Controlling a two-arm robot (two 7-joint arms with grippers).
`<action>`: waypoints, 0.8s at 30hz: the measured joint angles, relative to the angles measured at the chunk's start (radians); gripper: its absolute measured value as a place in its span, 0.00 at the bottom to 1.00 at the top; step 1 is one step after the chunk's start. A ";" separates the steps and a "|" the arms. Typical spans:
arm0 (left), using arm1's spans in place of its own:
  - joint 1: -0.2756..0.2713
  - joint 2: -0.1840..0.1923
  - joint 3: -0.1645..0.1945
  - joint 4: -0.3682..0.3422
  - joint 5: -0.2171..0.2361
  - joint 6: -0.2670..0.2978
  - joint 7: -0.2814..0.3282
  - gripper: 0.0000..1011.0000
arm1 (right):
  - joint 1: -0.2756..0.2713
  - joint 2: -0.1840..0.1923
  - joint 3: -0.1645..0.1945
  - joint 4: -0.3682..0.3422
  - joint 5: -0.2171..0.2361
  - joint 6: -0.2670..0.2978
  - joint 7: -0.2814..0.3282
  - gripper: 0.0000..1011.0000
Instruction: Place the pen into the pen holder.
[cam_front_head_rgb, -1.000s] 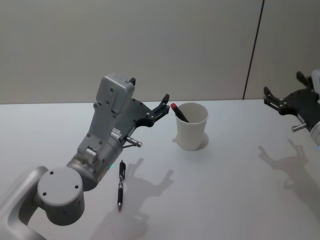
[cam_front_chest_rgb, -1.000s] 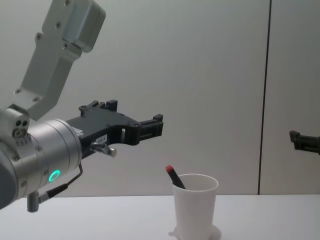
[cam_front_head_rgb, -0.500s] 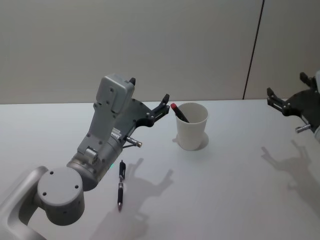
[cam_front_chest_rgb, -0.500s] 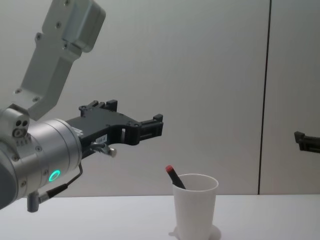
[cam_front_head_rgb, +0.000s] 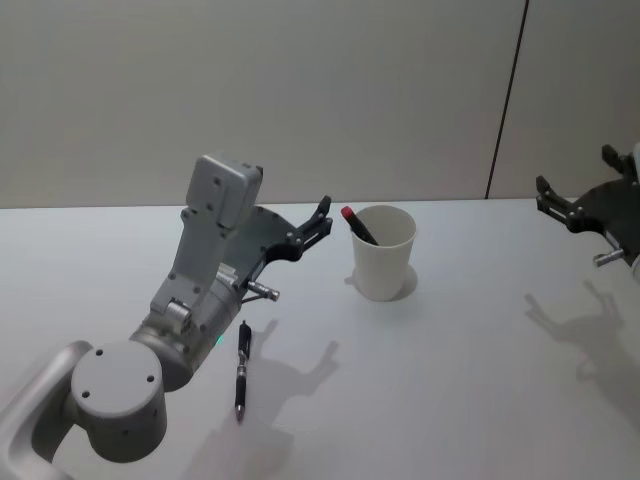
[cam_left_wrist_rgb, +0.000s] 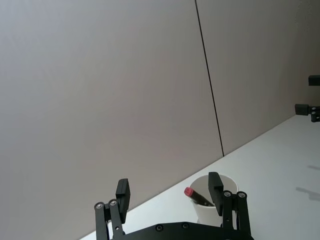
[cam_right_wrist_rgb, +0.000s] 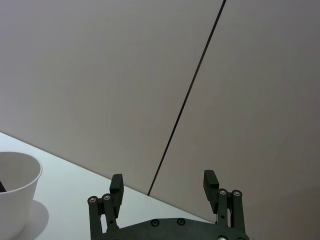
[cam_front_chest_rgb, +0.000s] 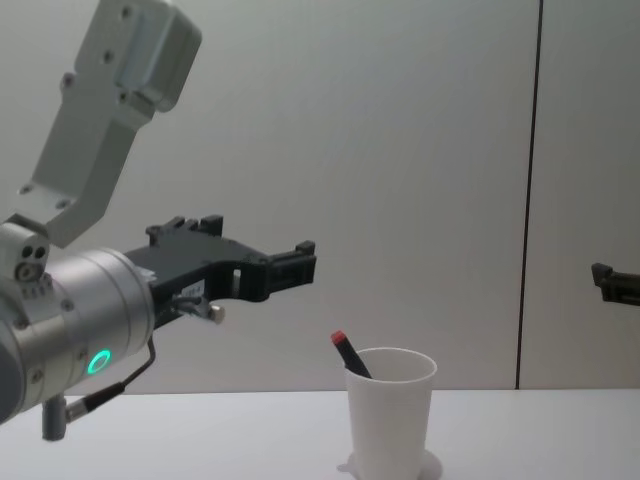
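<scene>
The empty, spread left gripper (cam_front_head_rgb: 318, 222) has eased back from the white tapered pen holder (cam_front_head_rgb: 383, 255) near the table's (cam_front_head_rgb: 480, 380) far edge, red-capped black pen (cam_front_head_rgb: 356, 224) inside: placed. A slim dark pen (cam_front_head_rgb: 241, 368), probably, lies nearer; right gripper (cam_right_wrist_rgb: 163, 179) idles open.

Silver-grey left arm (cam_front_head_rgb: 200, 280) with green ring light (cam_front_chest_rgb: 98, 362) and black, screw-studded end effector (cam_left_wrist_rgb: 169, 186).

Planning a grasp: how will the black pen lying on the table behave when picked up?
The black pen looks slim and rigid, so probably stiff and light. Its round barrel lies flat on the smooth table, so a sideways nudge may roll it. Lying so low, it likely offers little to pinch.
</scene>
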 joint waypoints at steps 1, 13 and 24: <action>0.003 0.001 0.000 -0.003 -0.004 0.004 0.003 0.99 | 0.000 0.000 0.000 0.000 0.000 0.000 0.000 0.99; 0.047 0.015 -0.007 -0.044 -0.087 0.095 0.047 0.99 | -0.001 0.001 0.001 -0.001 0.000 0.000 0.001 0.99; 0.094 0.023 -0.010 -0.072 -0.185 0.180 0.098 0.99 | -0.001 0.002 0.001 -0.001 0.000 0.000 0.001 0.99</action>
